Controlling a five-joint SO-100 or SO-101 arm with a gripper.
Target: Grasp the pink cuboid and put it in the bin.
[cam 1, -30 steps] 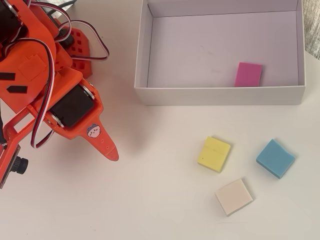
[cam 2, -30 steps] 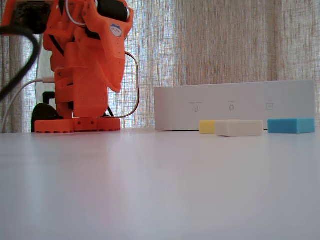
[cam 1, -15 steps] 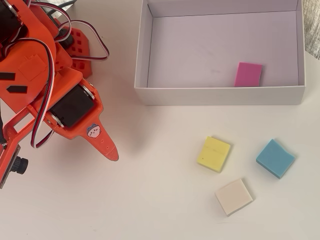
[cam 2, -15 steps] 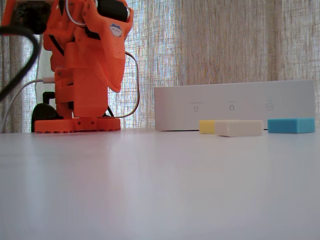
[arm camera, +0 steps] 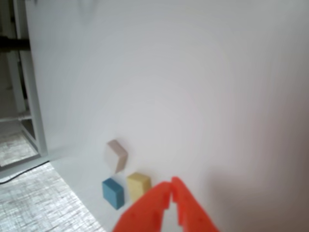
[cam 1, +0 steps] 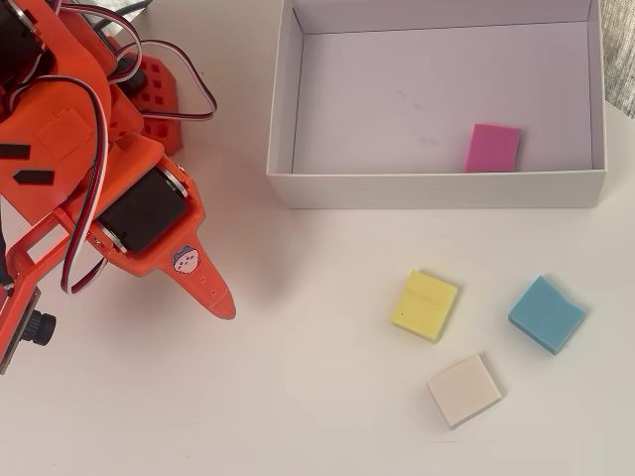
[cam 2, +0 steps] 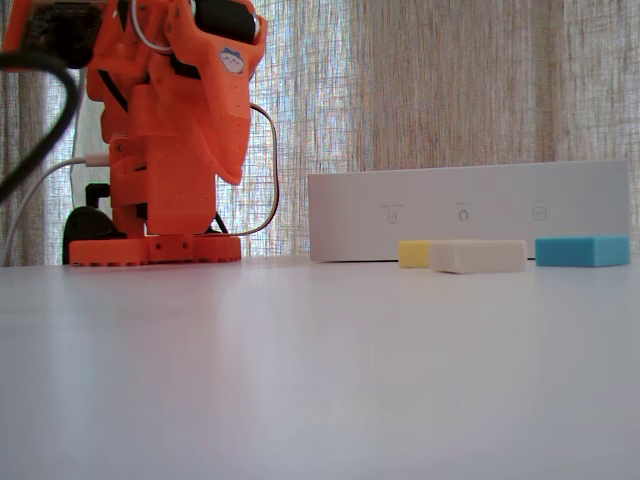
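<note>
The pink cuboid (cam 1: pixel 493 147) lies flat on the floor of the bin (cam 1: pixel 437 188), near its front wall at the right. It is hidden behind the bin's wall (cam 2: pixel 470 212) in the fixed view and is out of the wrist view. My orange gripper (cam 1: pixel 218 299) is raised over the table left of the bin, well apart from the pink cuboid. In the wrist view its fingertips (arm camera: pixel 171 189) touch, with nothing between them. In the fixed view the arm (cam 2: pixel 175 130) is folded up at the left.
A yellow block (cam 1: pixel 425 304), a cream block (cam 1: pixel 463 390) and a blue block (cam 1: pixel 546 313) lie on the white table in front of the bin. They also show in the wrist view: yellow (arm camera: pixel 138 185), cream (arm camera: pixel 116 155), blue (arm camera: pixel 113 193). Cables hang from the arm.
</note>
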